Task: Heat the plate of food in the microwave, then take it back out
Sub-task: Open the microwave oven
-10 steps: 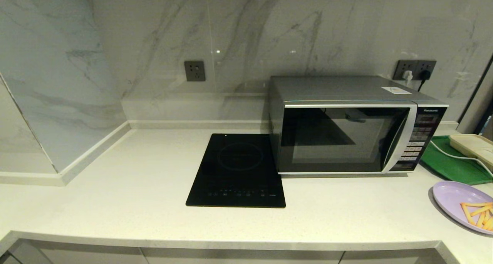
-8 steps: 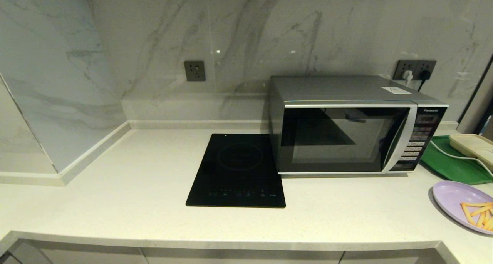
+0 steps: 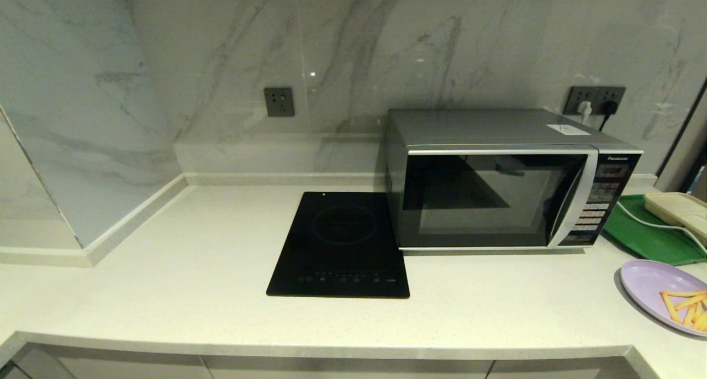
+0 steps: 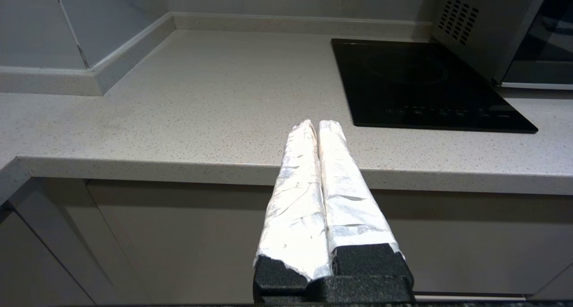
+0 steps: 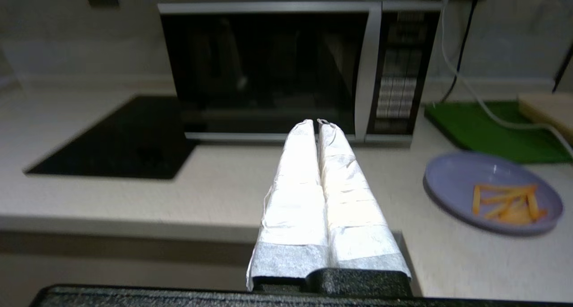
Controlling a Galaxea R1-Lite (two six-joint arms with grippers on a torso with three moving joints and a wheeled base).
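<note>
Foil-wrapped fingers of the left hand and the right hand are pressed together on nothing, both held level at the front edge of the pale speckled desk. Near that edge at far right lies the plate of food, flat, its orange sticks pointing in different directions. Behind it, the microwave stands door shut, long axis left-right, facing forward, between a black cooktop and green tray, against the marble wall.
</note>
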